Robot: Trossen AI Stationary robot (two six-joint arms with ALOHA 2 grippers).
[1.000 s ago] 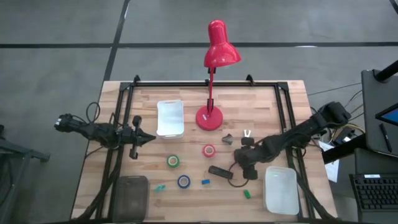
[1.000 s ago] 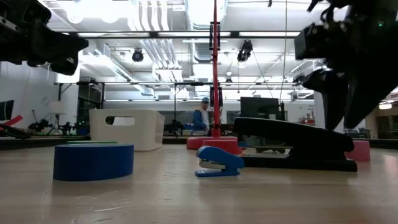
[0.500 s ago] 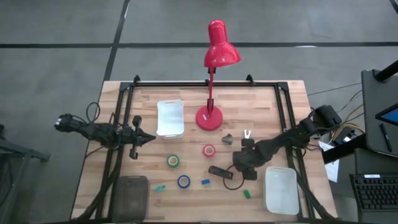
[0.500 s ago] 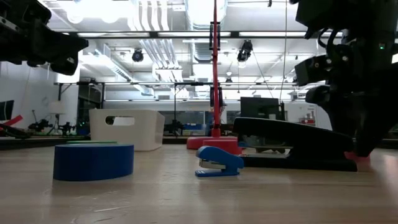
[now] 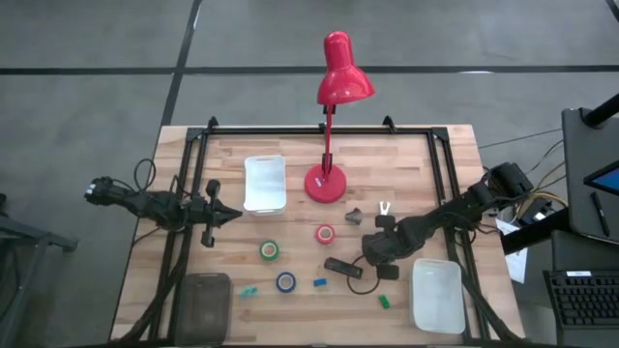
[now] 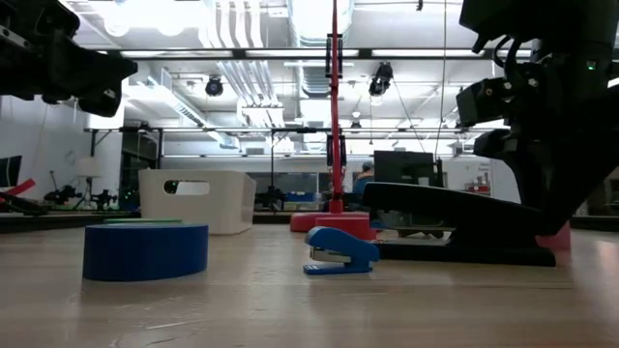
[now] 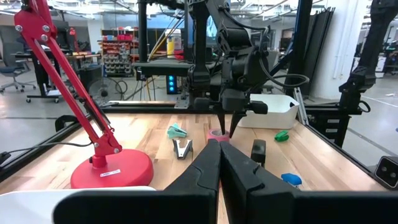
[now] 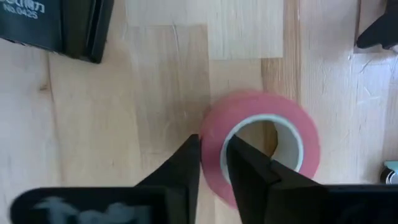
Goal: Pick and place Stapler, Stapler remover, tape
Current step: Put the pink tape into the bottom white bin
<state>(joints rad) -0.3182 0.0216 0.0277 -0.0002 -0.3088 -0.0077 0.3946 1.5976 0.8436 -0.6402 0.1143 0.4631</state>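
I see my right gripper [image 8: 213,163] clenched on a pink tape [image 8: 264,140] rim, beside the stapler [image 5: 342,268], on the wooden tabletop [image 5: 406,164].

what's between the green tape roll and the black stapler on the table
In the high view, the blue tape roll and a small blue stapler sit just below the line from the green tape roll to the black stapler; otherwise bare wood.

In the right wrist view, pale print reading "No.0425" stands on the black stapler [image 8: 56,25], cut off by the picture's edge with only the bottoms of larger letters above it. No other text, label or number can be read in any view.
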